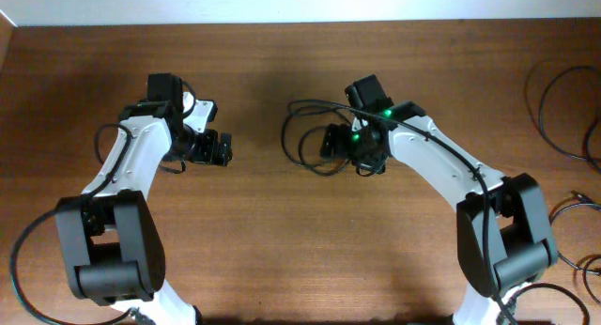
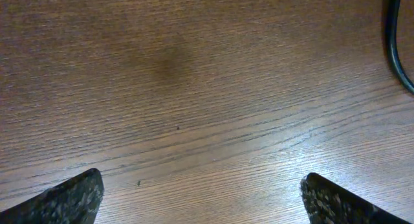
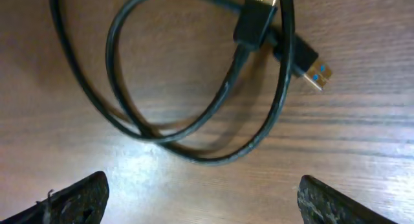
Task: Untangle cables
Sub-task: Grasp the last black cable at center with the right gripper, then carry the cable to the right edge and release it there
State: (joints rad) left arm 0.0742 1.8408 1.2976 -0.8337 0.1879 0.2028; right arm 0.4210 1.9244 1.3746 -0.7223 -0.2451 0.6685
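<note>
Only right wrist view shows cable [image 3: 226, 88] plug [image 3: 310, 70] detail; right gripper [image 3: 200, 185] spread wide, empty; left gripper [image 2: 202, 182] likewise.

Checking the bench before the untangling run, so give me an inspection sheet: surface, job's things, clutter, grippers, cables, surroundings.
Surface: wooden table, no damage seen.
Job's things: looped cable with plug lying on the table ahead of the right gripper; more cords at the table's right edge.
Clutter: nothing seen.
Grippers: left gripper open over bare wood; right gripper open, holding nothing.
Cables: black arm cable runs along the right arm.
Surroundings: pale strip beyond the far edge.
</note>
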